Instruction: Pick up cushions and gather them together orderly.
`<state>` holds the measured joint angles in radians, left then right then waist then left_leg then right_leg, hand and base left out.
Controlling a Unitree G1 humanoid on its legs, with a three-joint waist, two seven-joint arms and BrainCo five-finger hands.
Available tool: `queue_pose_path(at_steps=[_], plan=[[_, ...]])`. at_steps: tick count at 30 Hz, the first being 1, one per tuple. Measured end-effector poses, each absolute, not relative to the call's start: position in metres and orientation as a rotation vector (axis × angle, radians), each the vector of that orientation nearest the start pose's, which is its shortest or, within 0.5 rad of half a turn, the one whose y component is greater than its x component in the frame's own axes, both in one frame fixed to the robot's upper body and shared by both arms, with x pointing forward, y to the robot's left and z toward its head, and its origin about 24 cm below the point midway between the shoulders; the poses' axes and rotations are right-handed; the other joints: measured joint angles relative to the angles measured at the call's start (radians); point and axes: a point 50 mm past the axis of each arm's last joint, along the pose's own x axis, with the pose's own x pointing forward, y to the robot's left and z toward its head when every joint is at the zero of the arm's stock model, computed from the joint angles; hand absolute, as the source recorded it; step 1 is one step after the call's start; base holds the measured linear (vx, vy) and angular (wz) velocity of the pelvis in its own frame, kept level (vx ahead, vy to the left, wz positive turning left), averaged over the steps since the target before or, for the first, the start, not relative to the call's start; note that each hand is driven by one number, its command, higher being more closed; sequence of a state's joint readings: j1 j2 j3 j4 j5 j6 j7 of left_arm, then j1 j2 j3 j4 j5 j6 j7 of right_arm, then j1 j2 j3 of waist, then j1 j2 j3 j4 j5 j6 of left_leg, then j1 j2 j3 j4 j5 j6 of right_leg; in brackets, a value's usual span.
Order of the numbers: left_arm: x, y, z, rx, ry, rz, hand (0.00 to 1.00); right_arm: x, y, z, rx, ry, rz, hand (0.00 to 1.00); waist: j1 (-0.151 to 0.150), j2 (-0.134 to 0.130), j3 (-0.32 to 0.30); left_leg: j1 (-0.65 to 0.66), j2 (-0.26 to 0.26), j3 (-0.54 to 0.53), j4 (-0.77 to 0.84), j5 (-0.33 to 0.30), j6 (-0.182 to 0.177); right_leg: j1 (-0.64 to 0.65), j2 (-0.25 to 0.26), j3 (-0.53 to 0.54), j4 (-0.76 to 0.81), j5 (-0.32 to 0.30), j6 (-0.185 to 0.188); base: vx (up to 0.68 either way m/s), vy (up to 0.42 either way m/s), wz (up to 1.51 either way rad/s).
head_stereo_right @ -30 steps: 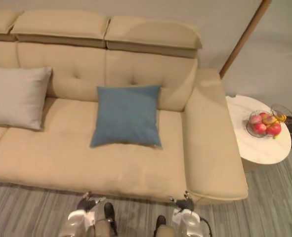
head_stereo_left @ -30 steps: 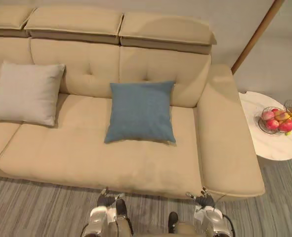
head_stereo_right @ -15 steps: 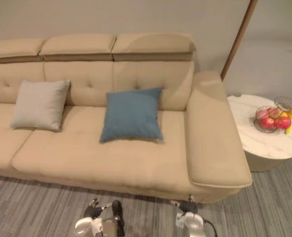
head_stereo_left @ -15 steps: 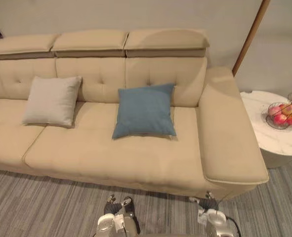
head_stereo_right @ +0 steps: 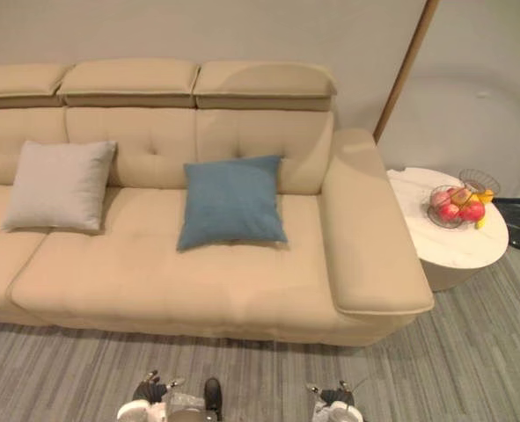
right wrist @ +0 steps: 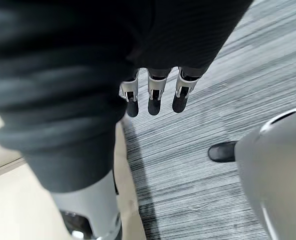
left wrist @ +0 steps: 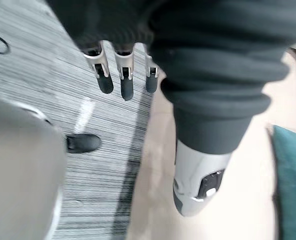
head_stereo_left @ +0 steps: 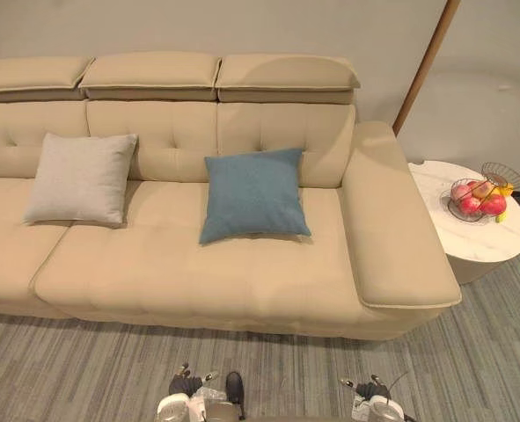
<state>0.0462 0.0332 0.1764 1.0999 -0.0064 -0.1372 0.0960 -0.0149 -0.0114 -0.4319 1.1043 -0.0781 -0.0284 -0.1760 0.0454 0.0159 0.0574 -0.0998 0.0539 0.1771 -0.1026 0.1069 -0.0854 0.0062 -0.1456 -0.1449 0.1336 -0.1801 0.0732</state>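
Presently on record: one long beige sofa point(head_stereo_left: 198, 272) against a plain wall, with a tufted backrest and a broad armrest point(head_stereo_left: 391, 229) at the robot's right end. Item one, a blue cushion point(head_stereo_left: 252, 195), square, propped tilted against the backrest on the seat section nearest that armrest. Item two, a light grey cushion point(head_stereo_left: 79, 178), square, leaning the same way against the backrest further to the robot's left, well apart from the blue one, with bare seat between them. Both cushions rest on the sofa and neither is touched by a hand. Beside the armrest stands a round white surface point(head_stereo_left: 488, 237) carrying a wire bowl point(head_stereo_left: 454, 211) of red and yellow fruit point(head_stereo_left: 475, 200) and, just behind it, a second smaller wire basket point(head_stereo_left: 502, 174). A slanted wooden pole point(head_stereo_left: 422, 66) rises along the wall behind the armrest. Floor: grey striped carpet point(head_stereo_left: 92, 369) in front of the sofa. Left hand point(left wrist: 123, 80): low, over the carpet near the sofa's front edge, fingers straight and pointing down, nothing in it. Right hand point(right wrist: 154, 97): likewise low over the carpet, fingers straight and hanging, empty.
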Motion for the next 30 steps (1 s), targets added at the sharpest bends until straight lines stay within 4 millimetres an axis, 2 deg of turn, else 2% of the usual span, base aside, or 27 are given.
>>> queue_pose_path(at_steps=[4,11,21,25,29,30], plan=[[0.106,0.192,-0.159,-0.003,1.009,0.281,0.0,0.108,-0.208,-0.159,0.077,1.081,-0.517,0.0,0.0,-0.011,0.0,0.025,0.001,-0.013,0.0,0.01,0.004,0.028,0.007,0.016,-0.015,0.004,-0.002,0.08,-0.025,-0.1],[0.106,0.203,-0.158,0.042,1.026,0.27,0.0,0.107,-0.212,-0.159,0.107,1.085,-0.558,0.0,-0.008,-0.05,0.008,0.077,-0.016,-0.039,0.0,0.026,0.016,0.1,0.002,0.026,-0.051,0.01,0.014,0.15,-0.034,-0.02],[0.104,0.203,-0.16,0.054,1.045,0.257,0.0,0.114,-0.224,-0.156,0.084,1.075,-0.566,0.0,-0.015,-0.041,0.008,0.12,-0.01,-0.043,-0.007,0.007,0.005,0.137,0.006,0.042,-0.05,0.01,0.013,0.01,-0.023,-0.02],[0.103,0.204,-0.16,0.065,1.051,0.249,0.0,0.106,-0.223,-0.159,0.082,1.1,-0.566,0.0,-0.016,-0.041,0.009,0.129,-0.012,-0.032,-0.008,-0.006,0.0,0.141,0.002,0.05,-0.058,0.001,0.003,-0.07,0.006,-0.1],[0.102,0.203,-0.161,0.079,1.062,0.232,0.0,0.096,-0.223,-0.161,0.076,1.13,-0.567,0.0,-0.03,-0.045,0.004,0.138,-0.013,-0.036,-0.008,-0.007,0.001,0.156,0.002,0.049,-0.068,-0.015,0.001,-0.04,-0.009,0.01],[0.097,0.214,-0.16,0.121,1.076,0.224,0.0,0.084,-0.224,-0.163,0.062,1.159,-0.56,0.0,-0.051,-0.05,-0.007,0.149,-0.031,-0.138,-0.008,-0.028,0.002,0.144,0.002,0.025,-0.038,-0.027,0.024,0.01,-0.021,0.06]])
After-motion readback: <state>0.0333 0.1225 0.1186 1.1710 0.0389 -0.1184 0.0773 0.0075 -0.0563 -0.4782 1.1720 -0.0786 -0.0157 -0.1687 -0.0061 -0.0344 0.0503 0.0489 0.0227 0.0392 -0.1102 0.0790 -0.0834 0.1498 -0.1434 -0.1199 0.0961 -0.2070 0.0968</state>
